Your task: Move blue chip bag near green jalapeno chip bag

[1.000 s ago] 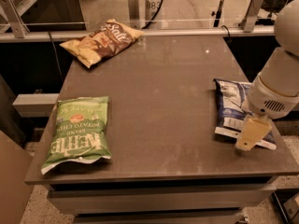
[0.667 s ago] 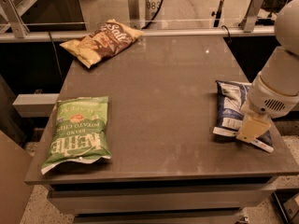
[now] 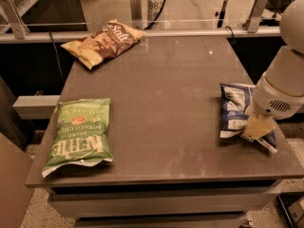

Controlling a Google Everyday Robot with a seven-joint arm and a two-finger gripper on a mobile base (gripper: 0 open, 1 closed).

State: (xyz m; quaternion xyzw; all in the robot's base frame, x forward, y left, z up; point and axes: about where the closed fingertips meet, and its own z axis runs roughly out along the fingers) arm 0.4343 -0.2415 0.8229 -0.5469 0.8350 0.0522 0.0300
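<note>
Change noted over the last second: the gripper (image 3: 259, 127) has closed over the near right part of the blue bag (image 3: 232, 109), where it now sits low against the foil. The blue bag itself has shifted slightly and lies buckled at the right edge of the table (image 3: 166, 94). The gripper is shut, but whether it has hold of the bag cannot be told; its cream-coloured end covers the contact. Assessment: the grasp stage is in hand or only just made, and the carry has not begun. The green bag (image 3: 80, 134) lies flat at the near left corner, well apart from the blue bag, with the width of the table between them. A brown bag (image 3: 104, 42) rests at the far left corner, out of the likely path. Materials: both task bags are crinkled foil pillows, soft, light and air-filled, with flat crimped seams. The blue bag shows a white label panel and a white seam edge, and the green one large white lettering. Such film is likely to slip or buckle under a pinch, so a hold at the seam or corner seems sounder than one across the puffed middle. The table is smooth, matt grey-brown and level.
</note>
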